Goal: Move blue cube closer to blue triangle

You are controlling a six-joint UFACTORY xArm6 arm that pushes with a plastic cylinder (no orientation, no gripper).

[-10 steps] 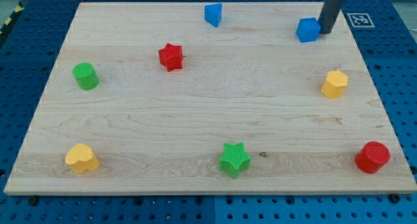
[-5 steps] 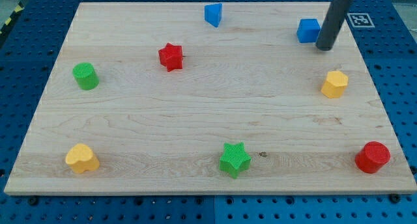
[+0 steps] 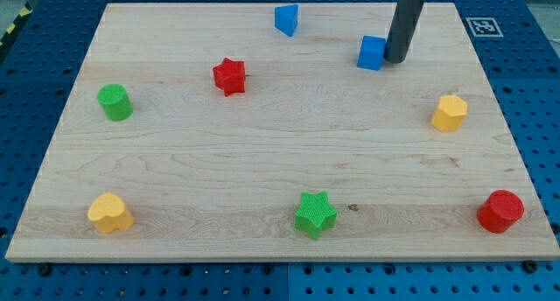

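Observation:
The blue cube (image 3: 371,52) sits on the wooden board (image 3: 280,161) near the view's top, right of centre. My tip (image 3: 395,59) touches the cube's right side. The blue triangle (image 3: 286,19) stands at the view's top centre, up and to the left of the cube, about a hundred pixels away.
A red star (image 3: 229,75) lies left of centre, a green cylinder (image 3: 115,101) at the left. A yellow heart (image 3: 109,213) sits at bottom left, a green star (image 3: 314,213) at bottom centre. A yellow hexagon (image 3: 449,113) is at the right, a red cylinder (image 3: 500,211) at bottom right.
My tip has gone around to the blue cube's right side and pushed it left and slightly down, closer to the blue triangle. Other blocks have not moved.

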